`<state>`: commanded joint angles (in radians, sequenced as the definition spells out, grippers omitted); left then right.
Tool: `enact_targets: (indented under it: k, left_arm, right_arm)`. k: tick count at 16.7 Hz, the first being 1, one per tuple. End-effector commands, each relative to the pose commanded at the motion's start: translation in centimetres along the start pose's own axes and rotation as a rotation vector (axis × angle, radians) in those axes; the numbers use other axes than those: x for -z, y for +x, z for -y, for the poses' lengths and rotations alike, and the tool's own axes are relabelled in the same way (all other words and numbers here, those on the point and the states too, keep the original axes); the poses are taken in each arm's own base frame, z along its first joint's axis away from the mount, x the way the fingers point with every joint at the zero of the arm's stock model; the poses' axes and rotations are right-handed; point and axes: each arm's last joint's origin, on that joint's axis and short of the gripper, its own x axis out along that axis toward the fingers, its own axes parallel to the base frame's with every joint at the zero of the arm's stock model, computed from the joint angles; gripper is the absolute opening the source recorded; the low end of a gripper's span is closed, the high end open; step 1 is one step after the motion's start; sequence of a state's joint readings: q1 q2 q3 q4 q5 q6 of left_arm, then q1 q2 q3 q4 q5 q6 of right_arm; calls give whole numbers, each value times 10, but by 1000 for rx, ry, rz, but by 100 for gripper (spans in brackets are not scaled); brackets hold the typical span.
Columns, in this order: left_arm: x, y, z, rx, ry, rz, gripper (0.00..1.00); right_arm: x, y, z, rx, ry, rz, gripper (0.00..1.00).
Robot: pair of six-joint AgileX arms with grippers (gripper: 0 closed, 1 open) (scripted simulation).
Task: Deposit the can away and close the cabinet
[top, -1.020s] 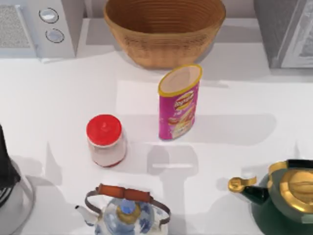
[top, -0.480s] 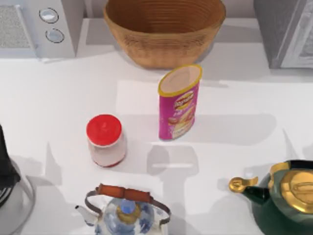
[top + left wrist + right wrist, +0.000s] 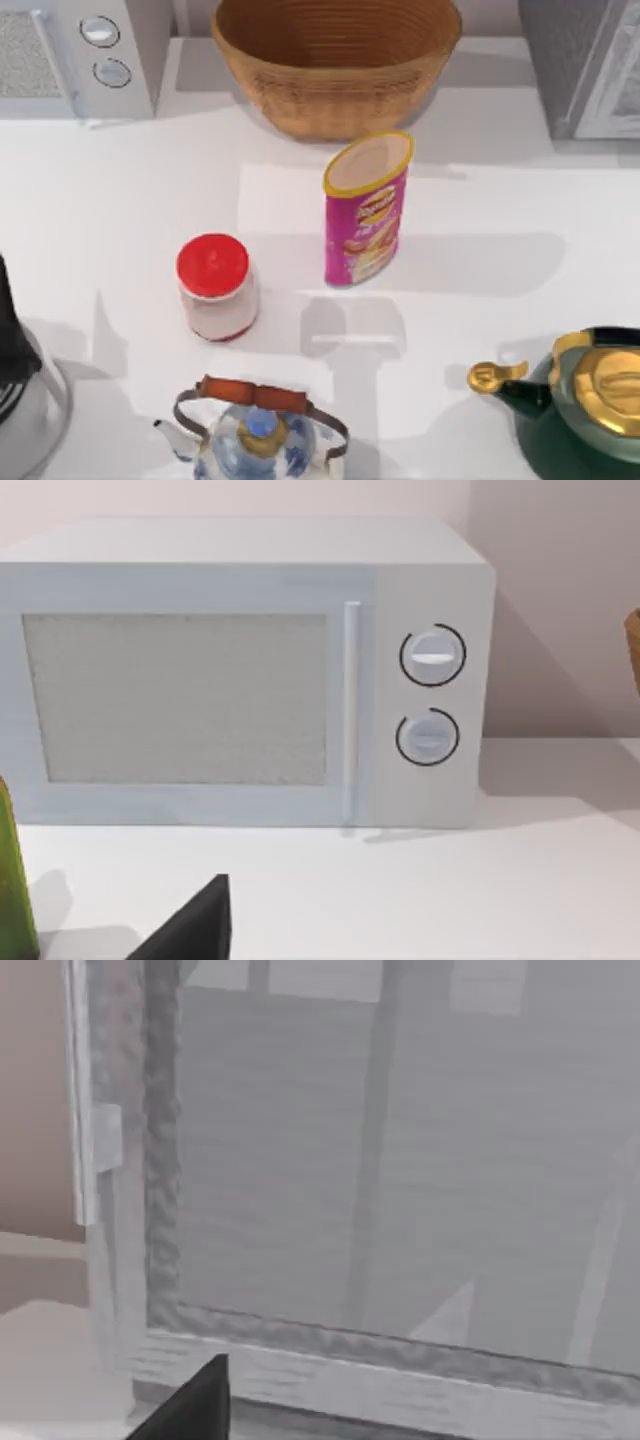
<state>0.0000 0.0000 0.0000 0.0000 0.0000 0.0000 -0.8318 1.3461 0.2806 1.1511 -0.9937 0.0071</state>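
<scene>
The can [image 3: 365, 208] is a tall pink chips tube with a yellow rim. It stands upright at the table's middle, just in front of the wicker basket [image 3: 336, 62]. The grey cabinet [image 3: 585, 65] sits at the back right corner, and the right wrist view faces its grey front panel and frame [image 3: 400, 1210] from close by. A black part of my right gripper [image 3: 190, 1405] shows low in that view, holding nothing that I can see. My left gripper [image 3: 195, 925] faces the microwave [image 3: 250, 680], far from the can.
A red-lidded jar [image 3: 215, 285] stands left of the can. A blue-and-white teapot [image 3: 258, 435] is at the front middle and a green-and-gold kettle [image 3: 585, 405] at the front right. The microwave [image 3: 75, 55] fills the back left corner.
A thin shadow on the table's right side slid left and then vanished. The can, jar, basket and teapots stayed where they were.
</scene>
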Motion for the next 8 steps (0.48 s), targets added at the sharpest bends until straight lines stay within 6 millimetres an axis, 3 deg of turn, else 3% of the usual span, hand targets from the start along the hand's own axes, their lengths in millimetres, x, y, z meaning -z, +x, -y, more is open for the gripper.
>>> enact_targets:
  k: [4, 8]
  left_arm:
    - [0, 0, 0, 0, 0, 0, 100]
    - [0, 0, 0, 0, 0, 0, 100]
  right_arm:
    - [17, -22, 44, 155, 56, -32, 100]
    - [19, -25, 51, 175, 71, -38, 100]
